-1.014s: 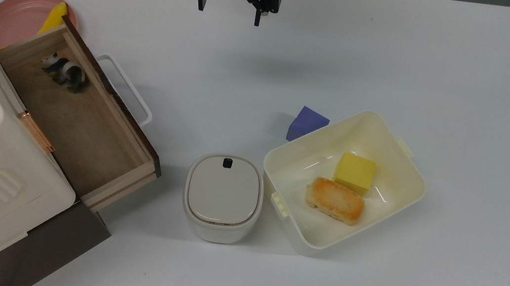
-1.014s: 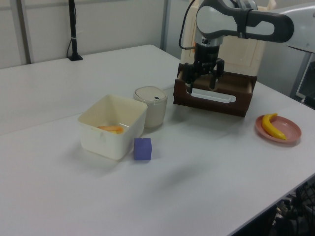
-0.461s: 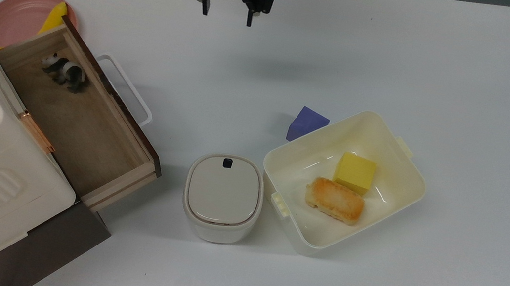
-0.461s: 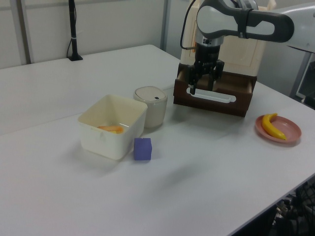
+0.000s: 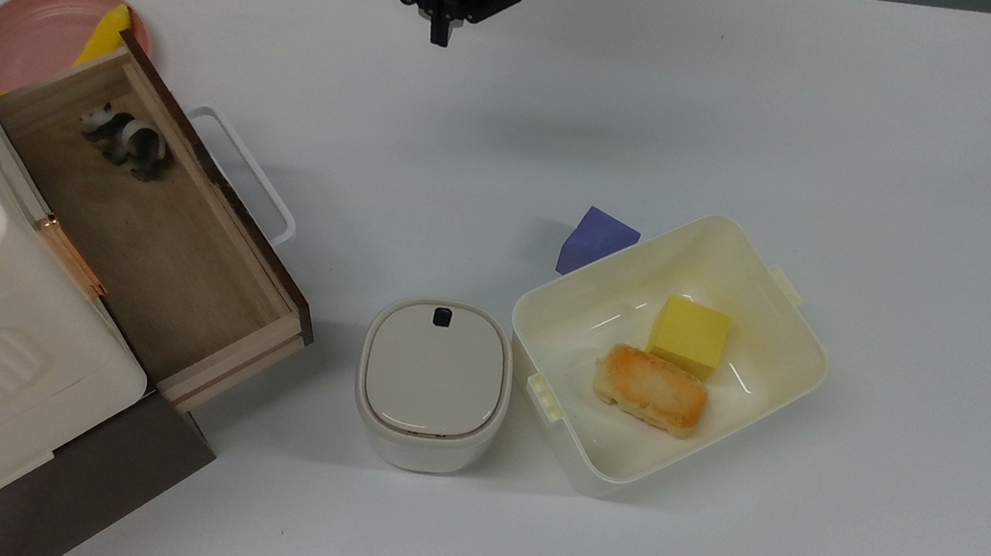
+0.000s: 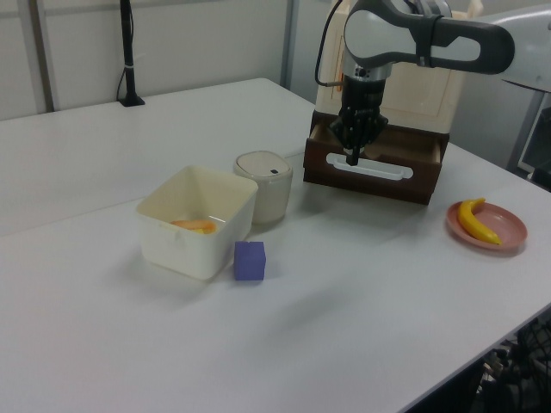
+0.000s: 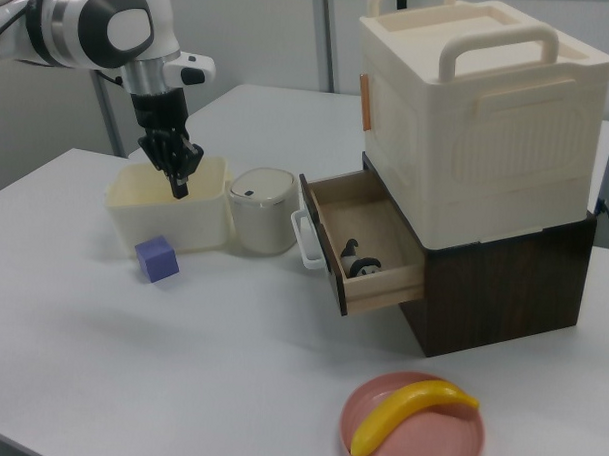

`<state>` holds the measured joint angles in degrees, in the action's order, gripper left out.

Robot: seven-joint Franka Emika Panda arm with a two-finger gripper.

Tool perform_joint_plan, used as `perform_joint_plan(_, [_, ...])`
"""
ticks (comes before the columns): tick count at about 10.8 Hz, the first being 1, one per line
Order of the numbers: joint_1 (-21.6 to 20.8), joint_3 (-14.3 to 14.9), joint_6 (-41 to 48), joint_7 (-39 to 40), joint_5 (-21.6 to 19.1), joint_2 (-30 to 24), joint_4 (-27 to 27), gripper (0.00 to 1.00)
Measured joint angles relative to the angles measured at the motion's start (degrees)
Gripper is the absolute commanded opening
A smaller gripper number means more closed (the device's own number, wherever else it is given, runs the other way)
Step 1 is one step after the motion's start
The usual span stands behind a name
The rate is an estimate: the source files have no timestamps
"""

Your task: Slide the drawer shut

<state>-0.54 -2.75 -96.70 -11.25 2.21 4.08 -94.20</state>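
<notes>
You have one white surface [image 5: 771, 113] carrying everything. At the top view's left stands one cabinet: a cream plastic case [image 7: 479, 114] with a handle on top, stacked on a dark brown base [image 7: 503, 285].

One drawer [image 5: 161, 241] sticks out of that cabinet, pulled well open. Its long axis runs diagonally in the top view, from upper left to lower right, and its dark front panel with the white loop handle [image 5: 244, 173] faces the top view's upper right, toward the open surface. In the right view the drawer [image 7: 369, 240] opens toward the right view's left. Inside lies one small black-and-white toy animal [image 5: 125, 140], near the end toward the top view's upper left.

One cream tub [image 5: 773, 375] sits right of centre in the top view, holding one yellow block [image 5: 689, 335] and one piece of browned bread [image 5: 650, 390]. One lidded beige container [image 5: 432, 384] stands just beside it. One pink plate [image 7: 372, 446] carries one banana [image 7: 410, 414]. One purple cube [image 5: 593, 237] rests beside the tub.

Your gripper [image 5: 438, 35] hangs above the surface at the top view's upper edge, well apart from the drawer, with the fingers [image 6: 352, 157] pressed together on nothing.
</notes>
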Motion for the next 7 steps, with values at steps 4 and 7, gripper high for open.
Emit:
perform_joint_plan(4, [1.7, 1.5, -4.8, -19.8, 0.0, 3.1, -2.5, 0.0])
perform_joint_plan(7, [2.2, 3.8, -12.1, -28.4, 0.2, 6.9, -3.8, 0.0])
